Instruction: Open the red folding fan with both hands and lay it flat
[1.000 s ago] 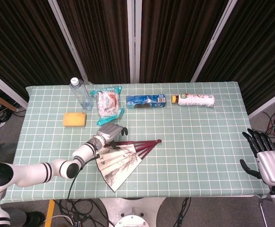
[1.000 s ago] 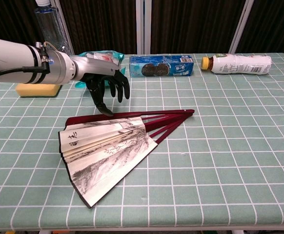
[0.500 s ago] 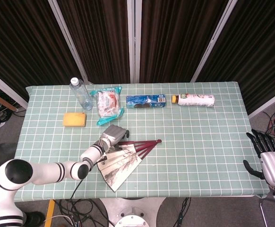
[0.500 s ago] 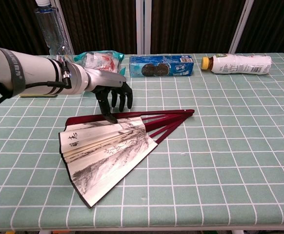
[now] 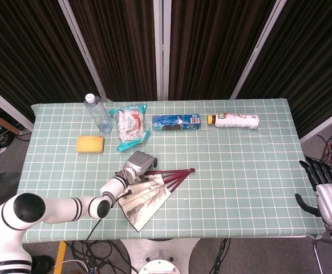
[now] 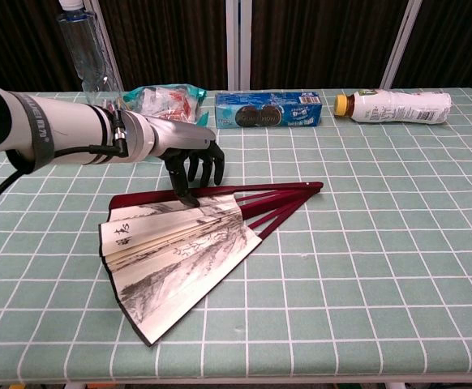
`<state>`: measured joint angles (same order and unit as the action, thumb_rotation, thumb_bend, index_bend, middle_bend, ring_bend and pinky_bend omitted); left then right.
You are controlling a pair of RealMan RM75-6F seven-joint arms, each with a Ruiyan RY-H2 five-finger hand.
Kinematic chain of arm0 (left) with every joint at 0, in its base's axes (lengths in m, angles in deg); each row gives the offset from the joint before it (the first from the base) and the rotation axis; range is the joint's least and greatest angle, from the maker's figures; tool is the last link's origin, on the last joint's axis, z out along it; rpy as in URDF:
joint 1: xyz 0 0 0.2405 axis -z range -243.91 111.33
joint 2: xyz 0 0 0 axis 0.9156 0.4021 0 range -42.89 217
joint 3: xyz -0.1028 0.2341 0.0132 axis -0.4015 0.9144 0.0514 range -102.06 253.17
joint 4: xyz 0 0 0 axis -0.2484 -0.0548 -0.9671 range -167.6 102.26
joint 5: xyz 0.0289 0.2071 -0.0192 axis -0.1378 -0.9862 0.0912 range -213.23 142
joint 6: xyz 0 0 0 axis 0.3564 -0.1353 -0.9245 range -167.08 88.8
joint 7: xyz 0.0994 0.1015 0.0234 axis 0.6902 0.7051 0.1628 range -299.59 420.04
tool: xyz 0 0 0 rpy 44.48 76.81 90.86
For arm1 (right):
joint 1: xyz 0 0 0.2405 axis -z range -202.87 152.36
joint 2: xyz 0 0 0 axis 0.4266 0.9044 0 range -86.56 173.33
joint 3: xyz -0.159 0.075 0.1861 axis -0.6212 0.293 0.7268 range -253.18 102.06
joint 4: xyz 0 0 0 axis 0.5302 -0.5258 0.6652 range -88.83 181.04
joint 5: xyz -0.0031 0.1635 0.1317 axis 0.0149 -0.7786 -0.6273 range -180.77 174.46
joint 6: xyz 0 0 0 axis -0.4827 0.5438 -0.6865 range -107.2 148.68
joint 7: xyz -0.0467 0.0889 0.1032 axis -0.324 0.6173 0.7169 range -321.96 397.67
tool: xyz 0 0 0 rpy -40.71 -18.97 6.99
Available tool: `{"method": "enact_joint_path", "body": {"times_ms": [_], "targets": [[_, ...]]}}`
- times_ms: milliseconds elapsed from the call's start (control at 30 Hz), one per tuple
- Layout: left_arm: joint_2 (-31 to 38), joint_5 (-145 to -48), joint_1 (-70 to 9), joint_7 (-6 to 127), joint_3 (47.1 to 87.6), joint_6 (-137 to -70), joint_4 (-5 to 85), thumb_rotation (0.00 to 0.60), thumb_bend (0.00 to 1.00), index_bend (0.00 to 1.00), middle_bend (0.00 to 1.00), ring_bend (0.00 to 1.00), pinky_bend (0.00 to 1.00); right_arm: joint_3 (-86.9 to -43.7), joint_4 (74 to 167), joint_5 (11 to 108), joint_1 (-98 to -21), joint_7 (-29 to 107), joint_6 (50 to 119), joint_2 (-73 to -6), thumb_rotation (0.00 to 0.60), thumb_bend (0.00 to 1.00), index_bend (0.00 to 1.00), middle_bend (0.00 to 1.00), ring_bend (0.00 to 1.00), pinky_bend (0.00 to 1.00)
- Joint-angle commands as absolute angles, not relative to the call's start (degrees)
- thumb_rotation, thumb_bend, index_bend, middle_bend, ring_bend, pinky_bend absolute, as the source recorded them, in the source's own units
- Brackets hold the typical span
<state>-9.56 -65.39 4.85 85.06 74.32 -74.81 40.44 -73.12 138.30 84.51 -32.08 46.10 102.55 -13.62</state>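
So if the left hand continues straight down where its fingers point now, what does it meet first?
Probably the red folding fan: the left hand hangs over its upper edge, fingertips at or almost touching the paper.

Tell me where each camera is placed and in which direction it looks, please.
Head view: high above the near table edge, looking steeply down on the whole table; shows the left arm, left hand on the fan, and right hand off the table's right corner.
Chest view: low at the near edge, looking across the table toward the curtains; shows only the left arm and hand.
Shared: fan, left hand, water bottle, cookie pack.
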Motion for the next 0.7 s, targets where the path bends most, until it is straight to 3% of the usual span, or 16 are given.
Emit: {"method": "enact_joint_path", "body": {"times_ms": [33, 133, 567, 700], "targets": [[-9.8, -65.6, 4.7, 84.8, 74.2, -74.7, 40.3, 0.6, 0.25, 0.38, 0.42, 0.4, 0.48, -73.0, 138.2, 84.4, -32.1, 46.2, 102.6, -13.7, 0.6, 0.27, 0.0, 0.0, 0.0, 0.0], [-10.2, -67.1, 4.0, 83.7, 73.7, -74.7, 40.3, 0.6, 0.26, 0.44, 0.46, 0.45, 0.54, -72.9, 138.1, 84.0, -32.0, 46.5, 102.5, -13.8, 0.6, 0.27, 0.0, 0.0, 0.0, 0.0], [-11.9, -73.6, 2.0, 83.2, 73.9, -75.9, 39.6, 0.6, 0.29, 0.53, 0.56, 0.54, 0.63, -72.7, 137.8, 83.2, -31.6, 47.2, 102.5, -13.8, 0.6, 0.27, 0.0, 0.0, 0.0, 0.0], [-11.2, -75.1, 1.1, 82.7, 73.4, -77.1, 40.5, 0.6, 0.33, 0.61, 0.63, 0.62, 0.72, -72.7, 137.9, 83.5, -31.6, 47.5, 102.6, -13.7, 0.6, 0.27, 0.0, 0.0, 0.0, 0.0]]}}
